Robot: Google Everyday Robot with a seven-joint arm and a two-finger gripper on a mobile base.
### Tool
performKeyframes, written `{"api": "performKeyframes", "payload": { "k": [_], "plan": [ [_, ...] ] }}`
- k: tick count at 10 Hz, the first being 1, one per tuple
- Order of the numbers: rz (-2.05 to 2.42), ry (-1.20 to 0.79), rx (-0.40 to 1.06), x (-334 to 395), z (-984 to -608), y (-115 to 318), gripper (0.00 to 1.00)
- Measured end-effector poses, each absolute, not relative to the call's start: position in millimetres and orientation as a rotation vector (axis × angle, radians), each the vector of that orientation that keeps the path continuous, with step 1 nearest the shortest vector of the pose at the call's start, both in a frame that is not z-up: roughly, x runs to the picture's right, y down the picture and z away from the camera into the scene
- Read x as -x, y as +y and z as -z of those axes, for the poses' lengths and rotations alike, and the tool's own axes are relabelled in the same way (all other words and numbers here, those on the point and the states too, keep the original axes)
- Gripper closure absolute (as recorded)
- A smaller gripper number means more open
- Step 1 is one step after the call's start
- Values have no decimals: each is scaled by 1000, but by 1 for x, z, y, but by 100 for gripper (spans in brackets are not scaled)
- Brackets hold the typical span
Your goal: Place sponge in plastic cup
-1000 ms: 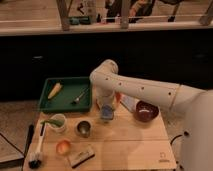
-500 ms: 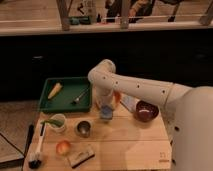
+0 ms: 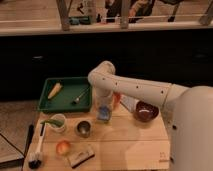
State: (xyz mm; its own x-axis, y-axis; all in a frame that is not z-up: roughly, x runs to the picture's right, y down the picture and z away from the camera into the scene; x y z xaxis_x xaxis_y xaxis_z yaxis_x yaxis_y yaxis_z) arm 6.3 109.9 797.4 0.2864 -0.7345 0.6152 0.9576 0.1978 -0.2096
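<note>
My gripper hangs at the end of the white arm, pointing down over the middle of the wooden table, just right of the green tray. Directly beneath it is the small blue sponge. The pale shape just above the sponge is the end of my arm. The gripper is right above the sponge, and I cannot see whether they touch.
A green tray at the back left holds a yellow item and a utensil. Near the sponge stand a steel cup, a white mug and a dark red bowl. A brush, a round fruit and a tan-and-dark block lie in front.
The arm has shifted only slightly. The sponge appears slightly further left under the gripper.
</note>
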Motion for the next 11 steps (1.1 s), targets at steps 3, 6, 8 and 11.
{"api": "performKeyframes", "payload": {
  "k": [3,6,8,11],
  "plan": [
    [1236,-427,629,-6,-797,110,20],
    [1246,-431,631,-5,-796,109,20],
    [1251,-434,630,-4,-795,106,20],
    [1252,-440,624,-4,-795,102,20]
  ]
}}
